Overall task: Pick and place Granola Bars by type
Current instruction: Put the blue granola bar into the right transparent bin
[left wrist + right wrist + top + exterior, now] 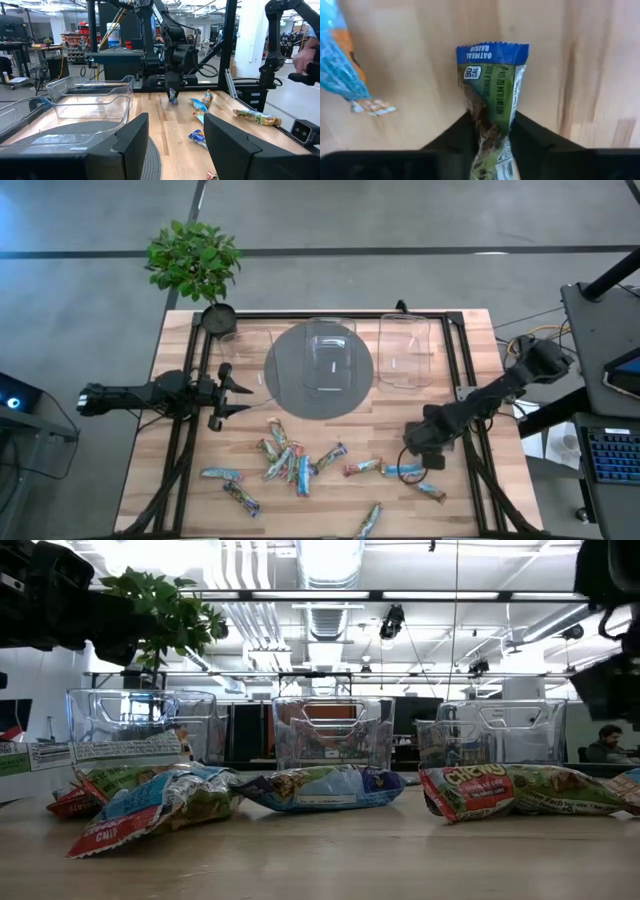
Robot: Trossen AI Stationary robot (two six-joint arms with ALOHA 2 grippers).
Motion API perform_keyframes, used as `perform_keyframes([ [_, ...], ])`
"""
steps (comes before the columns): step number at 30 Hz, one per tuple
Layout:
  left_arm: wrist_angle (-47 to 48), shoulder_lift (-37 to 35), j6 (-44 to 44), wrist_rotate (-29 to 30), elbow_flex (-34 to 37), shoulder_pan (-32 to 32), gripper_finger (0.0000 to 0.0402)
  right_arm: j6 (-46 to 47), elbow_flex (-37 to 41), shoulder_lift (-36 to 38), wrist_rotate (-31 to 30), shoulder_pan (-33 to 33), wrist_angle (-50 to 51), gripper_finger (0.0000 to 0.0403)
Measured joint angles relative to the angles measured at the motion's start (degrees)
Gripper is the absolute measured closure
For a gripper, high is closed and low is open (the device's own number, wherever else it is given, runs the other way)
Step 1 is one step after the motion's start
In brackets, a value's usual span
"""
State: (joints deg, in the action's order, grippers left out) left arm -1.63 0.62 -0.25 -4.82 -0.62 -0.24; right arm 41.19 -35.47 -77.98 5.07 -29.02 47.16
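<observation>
Right gripper [492,131] clamped on one granola bar [492,90]; about eleven bars [290,463] strewn along the worktop [180,470] front edge; three clear bins [404,350] at back; left gripper [240,396] fingers apart.

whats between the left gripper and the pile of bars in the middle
Only bare wood. In the high view the open left gripper hovers beside the grey mat, and nothing lies on the table before the granola bars.

"OATMEAL RAISIN" on held blue-green bar wrapper [492,95], "CHEWY" on red-green wrapper [500,790]
</observation>
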Motion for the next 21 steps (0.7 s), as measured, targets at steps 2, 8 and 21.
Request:
perform_keyframes([
  [2,0.0,0.0,0.0,0.0,0.0,0.0,0.0227,5.2,-1.5,3.2,-1.1,0.0,-0.4,0.0352],
  [8,0.0,0.0,0.0,0.0,0.0,0.0,0.0227,25.0,-9.4,15.5,-18.5,1.7,2.1,0.0378],
  [21,0.0,0.0,0.0,0.0,0.0,0.0,0.0227,21.4,-8.1,32.0,-27.6,44.4,2.5,0.0345],
])
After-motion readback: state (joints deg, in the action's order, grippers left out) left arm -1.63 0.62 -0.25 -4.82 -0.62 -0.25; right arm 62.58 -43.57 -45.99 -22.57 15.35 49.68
